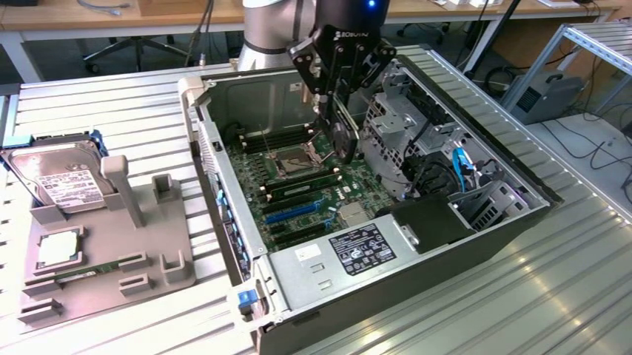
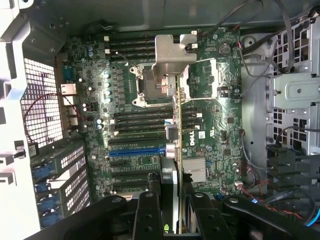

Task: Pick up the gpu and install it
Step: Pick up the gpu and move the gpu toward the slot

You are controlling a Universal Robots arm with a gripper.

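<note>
The gpu point(image 1: 343, 137) hangs edge-down inside the open computer case point(image 1: 222, 222), above the motherboard point(image 1: 296, 196) near the processor socket. My gripper point(image 1: 334, 92) is shut on its upper edge. In the wrist view the gpu point(image 2: 176, 145) shows edge-on as a thin line running out from between my gripper point(image 2: 175, 215) fingers point(image 2: 150, 210), with its silver bracket point(image 2: 175, 47) at the far end over the socket. The blue expansion slot point(image 2: 135, 151) lies just beside the card's line, lower on the board.
A grey holder point(image 1: 118, 274) at the exterior view's left carries a hard drive point(image 1: 61, 185), a processor point(image 1: 58, 248) and a memory stick point(image 1: 89, 270). Inside the case, the drive cage point(image 1: 405, 129) with cables and the power supply point(image 1: 360, 251) crowd the card's side.
</note>
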